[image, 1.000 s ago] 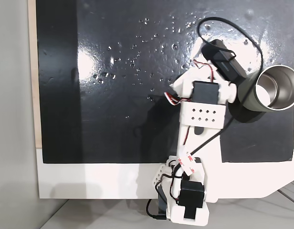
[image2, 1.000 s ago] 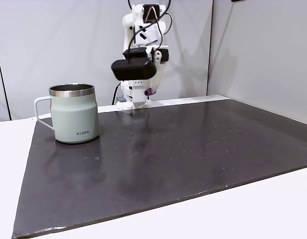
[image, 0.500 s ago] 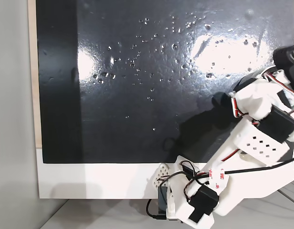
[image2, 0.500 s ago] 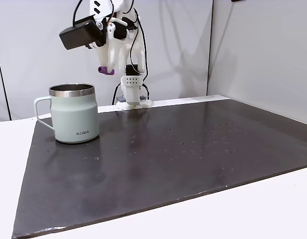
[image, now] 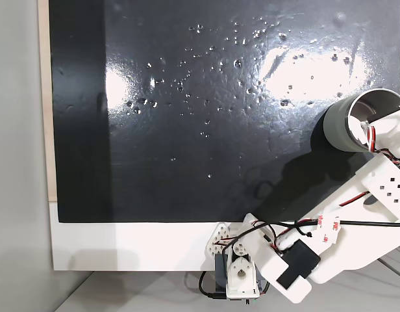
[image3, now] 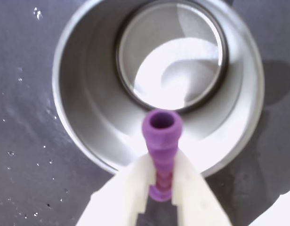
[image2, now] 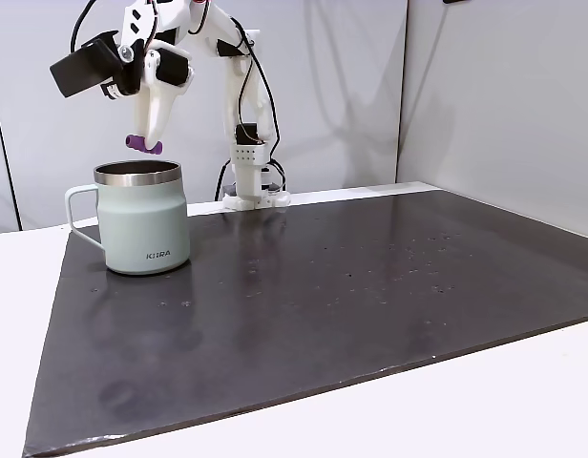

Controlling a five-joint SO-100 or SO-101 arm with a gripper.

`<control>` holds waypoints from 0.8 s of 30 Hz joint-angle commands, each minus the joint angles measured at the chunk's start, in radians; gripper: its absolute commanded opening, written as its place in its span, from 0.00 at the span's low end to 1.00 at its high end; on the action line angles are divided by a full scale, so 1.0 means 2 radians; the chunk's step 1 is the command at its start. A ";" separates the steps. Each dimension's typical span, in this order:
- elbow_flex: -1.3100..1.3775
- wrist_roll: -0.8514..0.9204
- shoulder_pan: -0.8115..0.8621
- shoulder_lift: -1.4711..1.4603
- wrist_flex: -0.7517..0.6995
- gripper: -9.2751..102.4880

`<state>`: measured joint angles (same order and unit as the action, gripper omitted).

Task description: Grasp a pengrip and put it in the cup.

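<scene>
Above the cup [image2: 141,218] at the bench's left side in a fixed view, the jaws [image3: 162,188] hold the pengrip [image3: 162,146] clamped over the opening; grasp complete, release remains.

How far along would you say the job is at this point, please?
Done: the pengrip is picked up, clamped between the jaws of the gripper and lifted off the mat. In hand: it hangs just above the rim of the cup, and the wrist view shows it over the steel inside. Left: open the jaws so it drops in; the cup looks empty.
</scene>
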<state>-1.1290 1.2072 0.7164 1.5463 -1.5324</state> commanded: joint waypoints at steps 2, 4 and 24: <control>0.042 -0.003 0.003 0.004 0.022 0.08; 0.042 -0.007 0.002 0.004 0.022 0.08; 0.042 -0.038 0.002 -0.005 0.018 0.36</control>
<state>-1.1290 1.1443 0.7164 1.5263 -1.5140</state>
